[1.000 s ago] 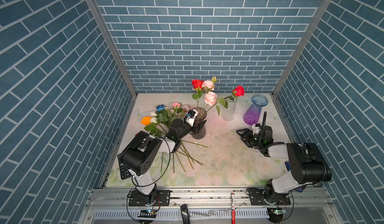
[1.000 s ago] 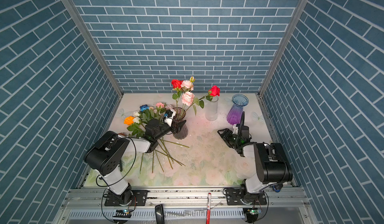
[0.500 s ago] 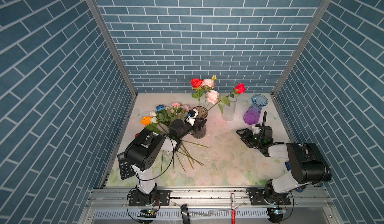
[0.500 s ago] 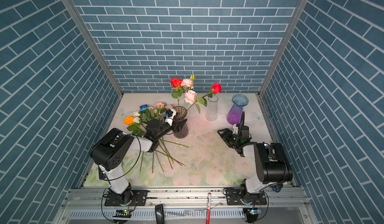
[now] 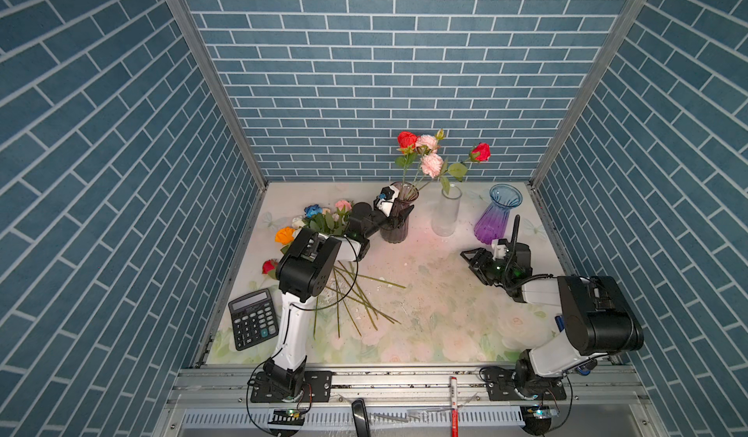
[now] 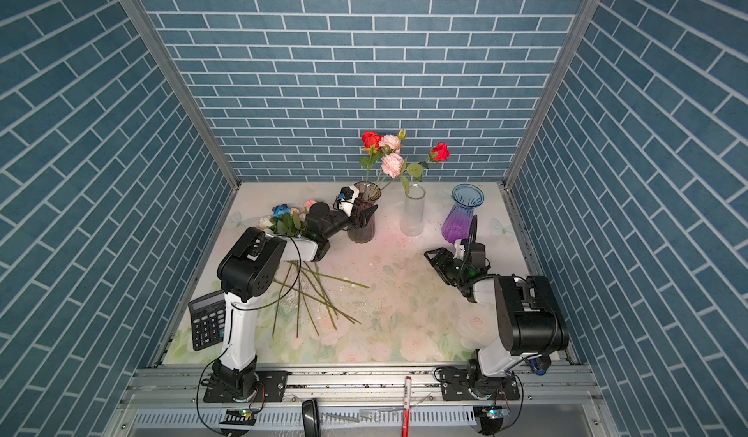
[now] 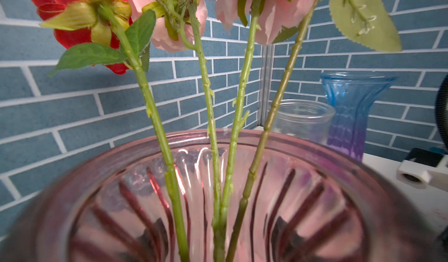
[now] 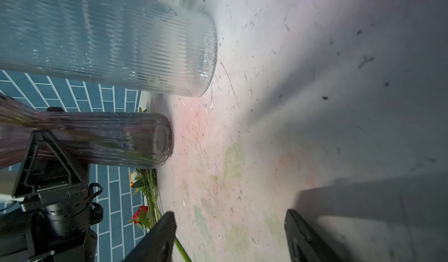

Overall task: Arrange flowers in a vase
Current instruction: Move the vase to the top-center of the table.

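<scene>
1. Left gripper (image 5: 398,213): the fingers clasp the dark vase (image 5: 393,230) just below its flared rim. One black finger (image 6: 369,211) lies flat on the ribbed glass. The opposite finger is hidden behind the vase.

2. Standing flowers (image 5: 430,163): four green stems pass down through the mouth of the dark vase. One red rose and two pink blooms spread above it, and one red rose leans out over the clear vase (image 5: 445,217).

3. Right gripper (image 8: 230,234): the fingers are released and parted over bare table. It sits low, well apart from the dark vase, on the right arm's side and nearer the front.

4. Loose flowers (image 5: 324,222): these lie on the table just beside the dark vase, on the left arm's side and partly under that arm. Blue, pink, white, orange and red heads point toward the side wall. The stems fan out toward the front.

5. Other items, placed from the dark vase:
- The clear vase stands near it on the right arm's side.
- The blue-and-purple vase (image 5: 497,220) stands beyond the clear vase.
- A calculator (image 5: 253,323) lies well apart, at the front corner on the left arm's side.

6. Table (image 5: 439,313): a pale floral-printed sheet, scuffed and speckled with dark crumbs.

7. Walls (image 5: 364,70): blue brick-pattern panels close three sides, joined by metal corner posts.
</scene>
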Robot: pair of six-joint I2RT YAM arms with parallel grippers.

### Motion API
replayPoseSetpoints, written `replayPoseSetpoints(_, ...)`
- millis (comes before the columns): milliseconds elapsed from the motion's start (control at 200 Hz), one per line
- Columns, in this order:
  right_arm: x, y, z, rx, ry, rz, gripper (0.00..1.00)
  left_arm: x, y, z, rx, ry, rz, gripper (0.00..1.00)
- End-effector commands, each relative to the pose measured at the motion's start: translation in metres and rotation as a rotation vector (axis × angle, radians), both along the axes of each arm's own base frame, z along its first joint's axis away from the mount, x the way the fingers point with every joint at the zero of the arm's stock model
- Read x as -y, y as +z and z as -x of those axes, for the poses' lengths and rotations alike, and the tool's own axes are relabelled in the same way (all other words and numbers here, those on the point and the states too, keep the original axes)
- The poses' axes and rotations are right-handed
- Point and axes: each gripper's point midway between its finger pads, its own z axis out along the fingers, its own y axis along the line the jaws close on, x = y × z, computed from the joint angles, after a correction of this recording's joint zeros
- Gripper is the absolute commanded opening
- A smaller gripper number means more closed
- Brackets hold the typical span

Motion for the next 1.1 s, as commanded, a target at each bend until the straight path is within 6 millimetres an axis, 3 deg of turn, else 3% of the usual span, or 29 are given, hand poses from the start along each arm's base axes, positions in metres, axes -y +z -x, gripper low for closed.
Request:
replayPoseSetpoints(0,-0.001,0.002,-0.006,-0.011,0.005,-0.023,0.72,-0.01,0.017,-0.028,0.077,0.034,0.007,0.41)
replayPoseSetpoints(325,-0.001,0.004,-0.007,0.001,0.0,-0.022,0.72,-0.039,0.008,-0.079,0.108,0.131,0.062,0.42)
replayPoseSetpoints(540,-0.001,0.002,-0.009,0.0,-0.001,-0.022,0.73,-0.045,-0.002,-0.079,0.112,0.117,0.098,0.44)
replayPoseSetpoints(705,0.0,0.002,-0.009,0.002,-0.007,-0.018,0.72,-0.05,-0.004,-0.069,0.109,0.124,0.106,0.53)
replayPoseSetpoints(855,0.001,0.003,-0.008,0.004,-0.01,-0.015,0.73,-0.053,-0.004,-0.063,0.111,0.128,0.13,0.68)
replayPoseSetpoints(1020,0.002,0.005,-0.007,0.011,-0.013,-0.014,0.73,-0.055,-0.001,-0.058,0.119,0.126,0.141,0.95)
replayPoseSetpoints(1095,0.002,0.005,-0.007,0.012,-0.015,-0.013,0.73,-0.056,0.003,-0.056,0.13,0.132,0.139,1.0)
